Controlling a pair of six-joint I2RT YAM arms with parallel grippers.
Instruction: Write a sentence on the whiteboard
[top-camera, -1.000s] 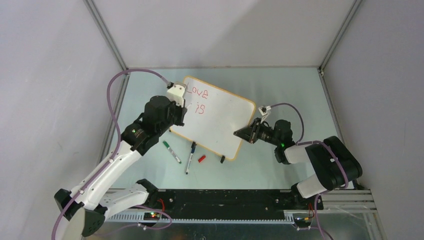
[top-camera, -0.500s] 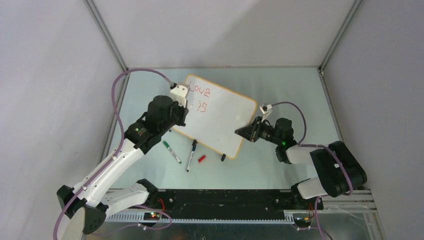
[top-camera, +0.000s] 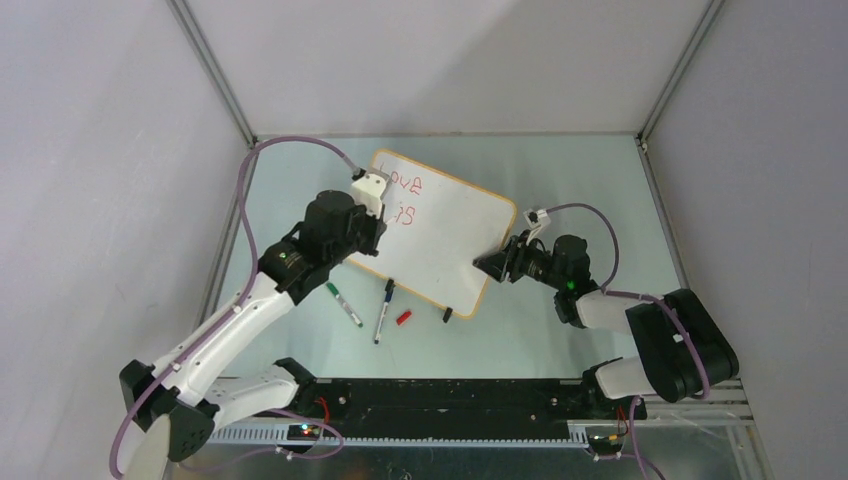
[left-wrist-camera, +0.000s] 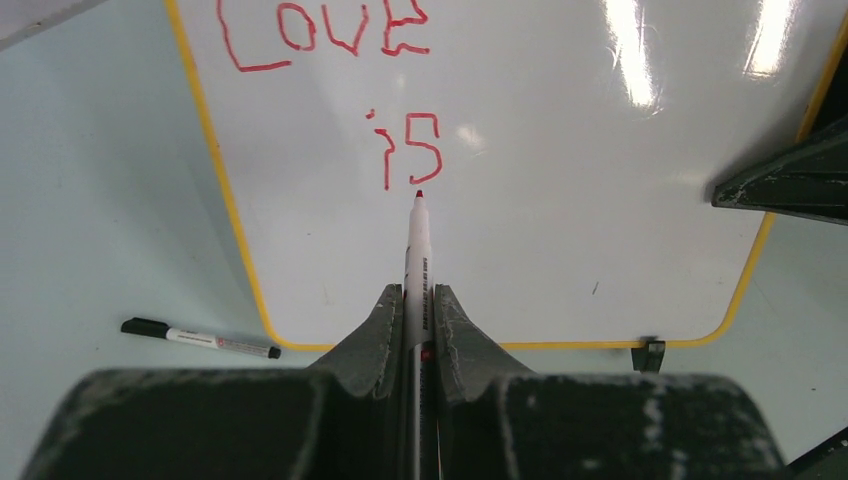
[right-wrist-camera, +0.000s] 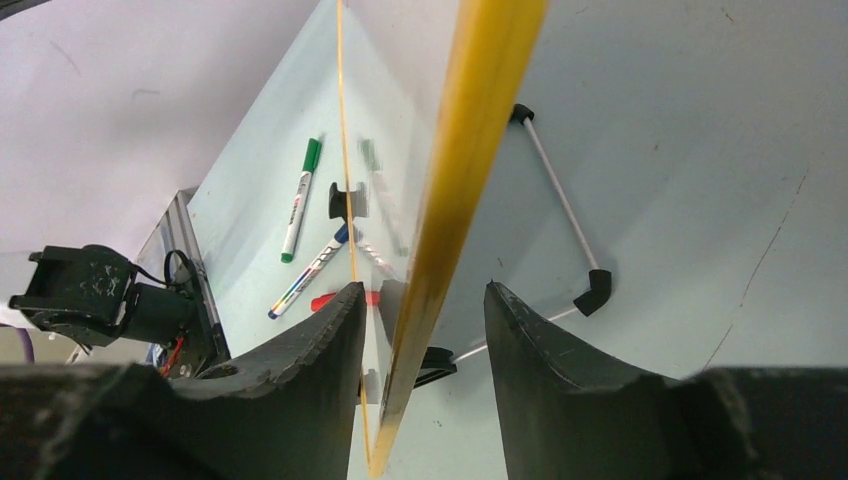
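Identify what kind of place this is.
Probably a lab robot test cell: blank grey walls on aluminium framing, left arm and right arm bolted to one rail, whiteboard between them.

- This is a robotics lab test cell: plain pale grey panels (top-camera: 100, 150) close in a pale green worktop (top-camera: 560, 180) on three sides.
- Bare aluminium struts (top-camera: 212, 68) run along the corners of the enclosure.
- A left robot arm (top-camera: 230, 330) and a right robot arm (top-camera: 660, 340) stand on a black rail (top-camera: 450, 400) at the near edge.
- A purple cable (top-camera: 242, 210) loops loosely along the left arm.
- Small indicator lights (top-camera: 305, 430) glow by the bases.
- On the worktop lie a whiteboard (top-camera: 440, 230) and loose markers (top-camera: 344, 304).
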